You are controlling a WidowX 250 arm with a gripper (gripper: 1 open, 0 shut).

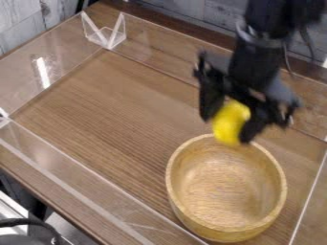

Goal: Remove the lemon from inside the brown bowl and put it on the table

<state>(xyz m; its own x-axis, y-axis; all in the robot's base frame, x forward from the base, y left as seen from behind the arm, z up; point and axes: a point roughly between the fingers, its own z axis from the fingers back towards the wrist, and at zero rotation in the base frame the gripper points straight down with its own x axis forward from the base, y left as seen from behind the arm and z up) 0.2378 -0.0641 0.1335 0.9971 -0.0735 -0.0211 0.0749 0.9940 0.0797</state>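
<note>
Your gripper point(238, 122) hangs above the table point(115, 105), fingers point(212, 103) clenched on the lemon point(231, 124), which sits between them in mid-air. Just below the fingertips, the brown bowl point(228, 188) rests on the wood.
</note>
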